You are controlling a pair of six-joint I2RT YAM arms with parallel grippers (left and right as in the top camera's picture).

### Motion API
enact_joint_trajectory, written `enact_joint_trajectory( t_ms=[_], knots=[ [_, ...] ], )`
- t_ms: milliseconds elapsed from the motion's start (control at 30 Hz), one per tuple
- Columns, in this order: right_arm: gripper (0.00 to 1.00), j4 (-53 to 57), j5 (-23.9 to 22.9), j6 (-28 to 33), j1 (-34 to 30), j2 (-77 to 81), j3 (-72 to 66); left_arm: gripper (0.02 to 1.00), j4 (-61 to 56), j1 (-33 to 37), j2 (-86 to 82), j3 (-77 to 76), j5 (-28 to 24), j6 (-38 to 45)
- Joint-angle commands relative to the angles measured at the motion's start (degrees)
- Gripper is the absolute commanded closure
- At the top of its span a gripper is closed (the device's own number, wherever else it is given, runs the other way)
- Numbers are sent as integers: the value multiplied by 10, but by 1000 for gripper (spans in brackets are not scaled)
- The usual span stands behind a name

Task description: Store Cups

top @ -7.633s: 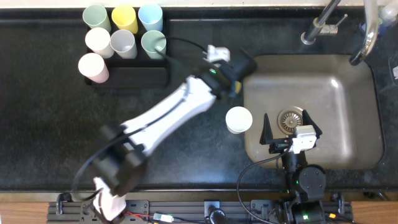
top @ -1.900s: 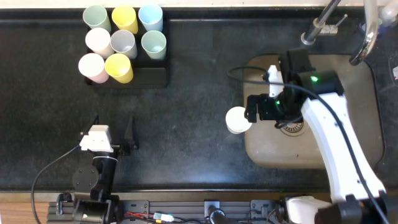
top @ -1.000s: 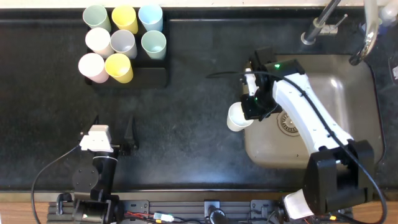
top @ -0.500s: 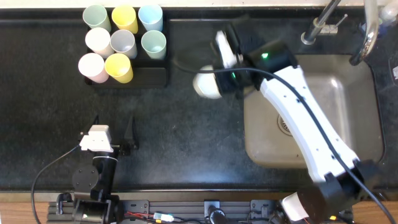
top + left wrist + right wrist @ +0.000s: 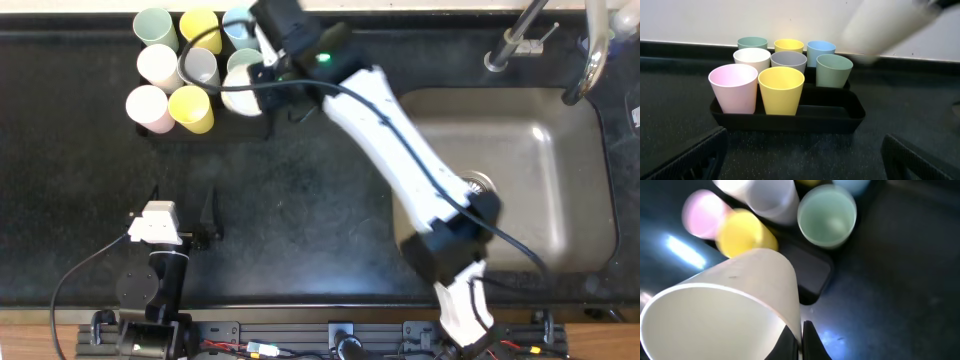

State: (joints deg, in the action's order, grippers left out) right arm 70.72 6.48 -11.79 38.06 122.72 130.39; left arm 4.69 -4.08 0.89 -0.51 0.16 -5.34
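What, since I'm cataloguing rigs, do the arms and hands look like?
Right arm: white links, black joints, a green light near the wrist, black cable alongside. Left arm: black, with black cable and a white wrist block. Left hand and right hand: black fingers.

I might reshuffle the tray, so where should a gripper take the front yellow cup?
Probably the rim, from above: the front yellow cup stands upright, mouth open. Pinch its wall on the side away from the pink cup, where the tray is bare.
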Motion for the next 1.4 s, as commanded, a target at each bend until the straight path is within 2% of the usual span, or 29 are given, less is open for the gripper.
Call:
enact_joint_trajectory(
  t_ms=[33,433,733,1400],
  knots=[
    [958,-2,-23,-20,15,22,11,18,2,3,-4,0,-5,9],
    [958,17,-66,-41,33,72,10,18,2,3,-4,0,-5,9],
    [958,-1,-68,-42,35,95,10,18,2,3,-4,0,-5,9],
    [958,-44,-80,-84,40,111,-9,18,2,3,-4,0,-5,9]
  ],
)
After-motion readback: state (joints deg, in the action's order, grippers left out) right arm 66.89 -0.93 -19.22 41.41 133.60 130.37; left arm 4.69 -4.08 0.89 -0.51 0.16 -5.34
